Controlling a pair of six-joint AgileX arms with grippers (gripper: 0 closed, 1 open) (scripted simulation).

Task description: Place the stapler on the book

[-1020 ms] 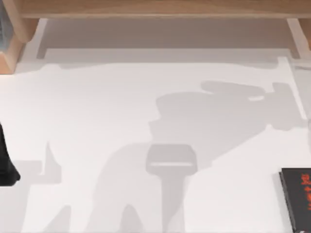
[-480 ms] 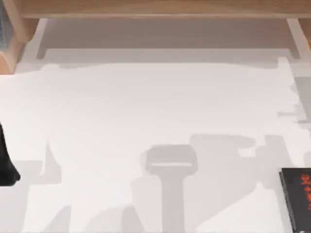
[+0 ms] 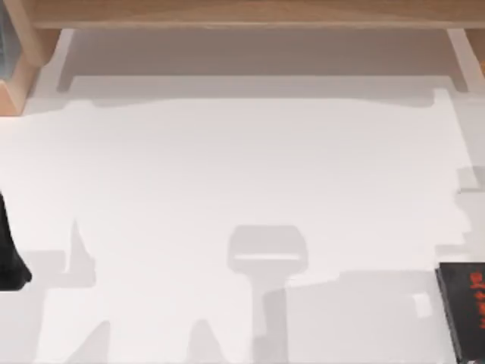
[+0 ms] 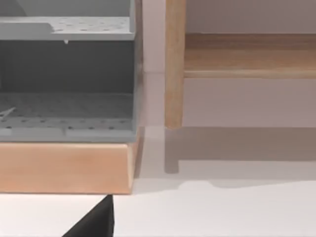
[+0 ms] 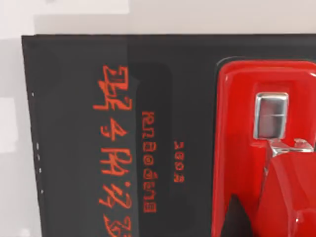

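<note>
- Book (image 3: 464, 311): black cover, red-orange characters, thin pale edge; lies flat on the white table (image 3: 227, 174) at its right side, cut off by the top view's right and lower borders.
- Right wrist view: book (image 5: 98, 123) seen close up from above, cover facing up, with columns of red-orange characters.
- Stapler (image 5: 266, 148): glossy red with a small silver metal plate on its top; sits over the book's cover, inside the book's outline, beside the characters. It looks to rest on the cover, but contact cannot be confirmed.
- Right gripper: no fingers can be made out, so cannot tell how far it is open or whether it holds the stapler. A small dark wedge lies against the stapler's red body; what it is cannot be told.
- Left arm (image 3: 9, 254): dark shape at the table's left edge, far across the table from the book, parked. Cannot tell its gripper's opening or whether it holds anything.
- Left wrist view: grey perforated shelf unit (image 4: 66, 79) on a wooden base (image 4: 66, 165), next to a wooden post (image 4: 175, 64) and rail; white table (image 4: 222, 212) in front; a dark triangular part (image 4: 96, 222) at the table's near edge.
- Wooden frame (image 3: 242, 14): runs along the table's far side, opposite the book.
</note>
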